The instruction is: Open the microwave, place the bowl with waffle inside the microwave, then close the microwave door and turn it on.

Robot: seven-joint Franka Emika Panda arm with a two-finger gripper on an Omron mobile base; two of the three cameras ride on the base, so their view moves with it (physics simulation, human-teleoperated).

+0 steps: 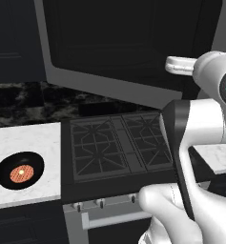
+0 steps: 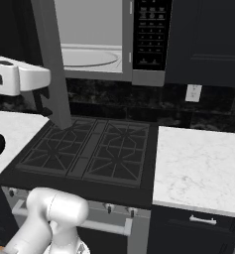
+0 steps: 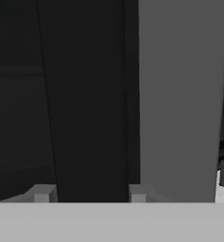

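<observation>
1. The microwave point(image 2: 114, 44) hangs over the stove with its pale cavity and round turntable exposed; the black button panel point(image 2: 149, 34) sits at its right.
2. The microwave door point(image 1: 124, 52) stands swung out wide to the left, its dark glass and grey steel frame looming over the burners.
3. The stove point(image 2: 89, 151) with its black grates lies below, between two white marble stretches of bench point(image 2: 201, 166).
4. The pincer point(image 3: 90, 194) straddles the door's black bar handle point(image 3: 87, 104), one pale fingertip on either side. The jaws are partly apart around the bar; I cannot tell whether they actually grip it.
5. The bowl point(image 1: 19, 170) rests on the left bench, well apart from the microwave.
6. The waffle point(image 1: 22, 173) lies flat inside the bowl.
</observation>
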